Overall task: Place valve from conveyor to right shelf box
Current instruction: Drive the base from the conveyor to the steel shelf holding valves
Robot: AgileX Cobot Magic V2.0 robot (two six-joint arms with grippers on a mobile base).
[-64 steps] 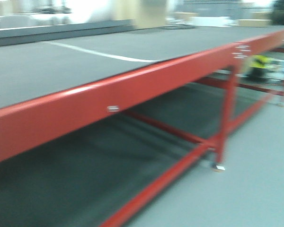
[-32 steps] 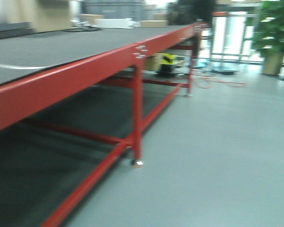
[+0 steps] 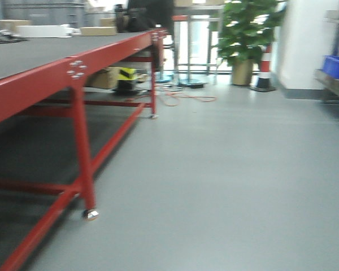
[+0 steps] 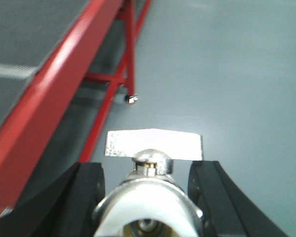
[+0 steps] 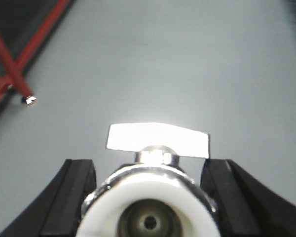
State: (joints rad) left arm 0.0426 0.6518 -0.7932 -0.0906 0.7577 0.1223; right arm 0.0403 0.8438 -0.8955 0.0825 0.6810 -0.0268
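Valves fill both grips: left pincer (image 4: 148,165) clenched on the chrome valve (image 4: 148,202), right pincer (image 5: 149,165) clenched on the white-rimmed valve (image 5: 148,197), above grey floor (image 3: 226,169) beside the red-framed conveyor (image 3: 22,53).

A smooth, pale grey floor (image 3: 226,169) fills most of the room and carries a soft sheen. At the far end, bright daylight comes through glazed doors (image 3: 200,39), washing out the detail there. Just right of them stands a leafy potted plant (image 3: 246,25) in a tan pot (image 3: 242,72), with a red-and-white striped traffic cone (image 3: 265,70) beside it. A white wall (image 3: 305,39) with a dark skirting rises to the right. An orange cable (image 3: 183,99) lies looped on the floor near a cardboard box (image 3: 104,78) and a blurred yellow-and-black object (image 3: 126,74).
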